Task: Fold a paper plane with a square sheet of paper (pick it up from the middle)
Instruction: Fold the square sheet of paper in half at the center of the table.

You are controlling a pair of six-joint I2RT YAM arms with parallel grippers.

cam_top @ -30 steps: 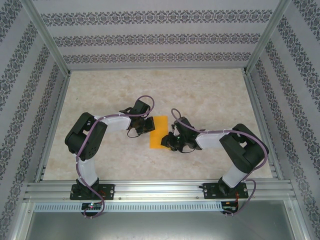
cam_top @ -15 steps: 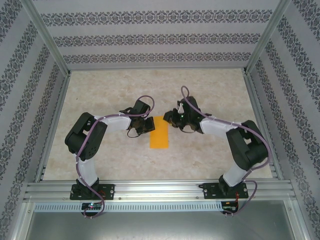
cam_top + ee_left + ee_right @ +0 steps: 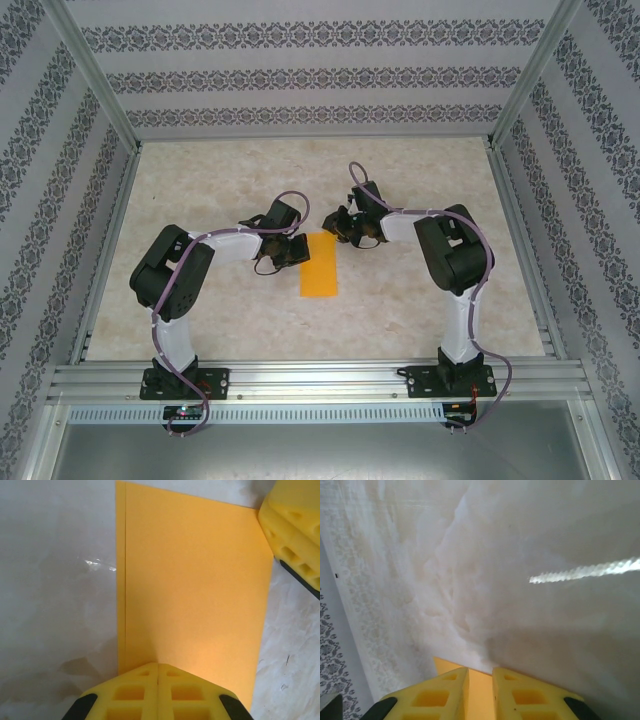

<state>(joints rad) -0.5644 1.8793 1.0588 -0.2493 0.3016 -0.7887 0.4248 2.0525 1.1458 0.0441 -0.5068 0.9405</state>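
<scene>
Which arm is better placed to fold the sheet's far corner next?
Right, probably: the right pincer sits at the folded sheet's far right corner, jaws slightly apart, while the left pincer rests shut on the left edge.

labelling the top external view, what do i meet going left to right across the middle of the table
left arm's elbow → left gripper → folded orange sheet of paper → right gripper → right arm's elbow
</scene>
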